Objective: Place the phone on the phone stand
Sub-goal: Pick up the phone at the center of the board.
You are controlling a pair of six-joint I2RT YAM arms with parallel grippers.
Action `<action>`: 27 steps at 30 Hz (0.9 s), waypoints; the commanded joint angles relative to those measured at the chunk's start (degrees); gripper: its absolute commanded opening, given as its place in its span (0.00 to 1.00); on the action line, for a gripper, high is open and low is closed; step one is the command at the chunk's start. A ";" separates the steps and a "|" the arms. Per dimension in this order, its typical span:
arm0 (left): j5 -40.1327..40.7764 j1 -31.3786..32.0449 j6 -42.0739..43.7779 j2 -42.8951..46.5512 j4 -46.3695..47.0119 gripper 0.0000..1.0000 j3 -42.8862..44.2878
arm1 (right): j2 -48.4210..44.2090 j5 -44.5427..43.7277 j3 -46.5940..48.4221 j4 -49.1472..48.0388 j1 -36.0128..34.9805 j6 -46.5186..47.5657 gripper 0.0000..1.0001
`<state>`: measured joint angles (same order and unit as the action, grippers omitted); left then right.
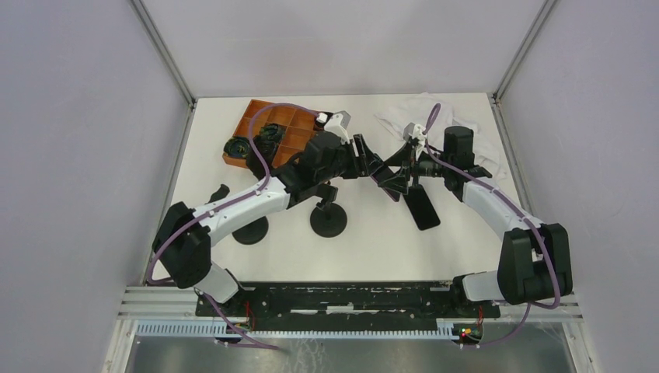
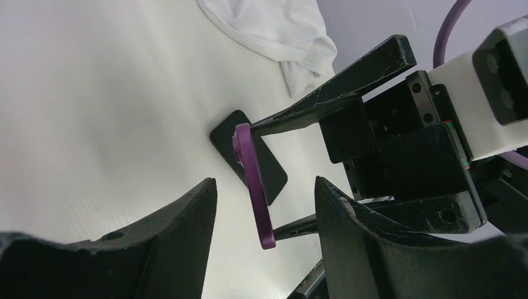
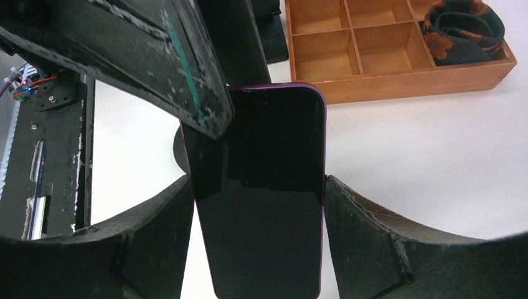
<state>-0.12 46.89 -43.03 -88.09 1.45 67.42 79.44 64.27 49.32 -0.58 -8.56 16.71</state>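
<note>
The dark-screened phone with a purple rim [image 3: 261, 187] is up in the air over the middle of the white table [image 1: 373, 256]. The right gripper [image 3: 258, 202] has it. Its two black fingers press on the phone's long sides.

The phone's long way runs out from that gripper toward the other arm, from about 5 o'clock to 11 o'clock when I look down on the table. The left gripper [image 2: 264, 187] is at the far end. Its jaws are apart, one on each flat face, and I see a gap on both sides. It is not holding the phone yet.

The black phone stand with a round foot [image 1: 328, 219] sits at about 8 o'clock from the phone, under the left arm. So I think the left arm is nearer and should take it there.

A flat black slab [image 2: 274, 171] lies below the phone. The wooden tray with boxes [image 3: 411, 81] is at 10 o'clock.
</note>
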 commanded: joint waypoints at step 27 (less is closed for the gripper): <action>-2.53 1.53 6.10 5.36 3.42 0.02 0.48 | -6.63 2.81 5.39 30.57 0.11 37.24 0.91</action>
<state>-1.65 48.16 -42.78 -90.06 0.47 67.07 75.88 65.76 50.13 12.45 -8.23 34.33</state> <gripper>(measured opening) 0.095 0.831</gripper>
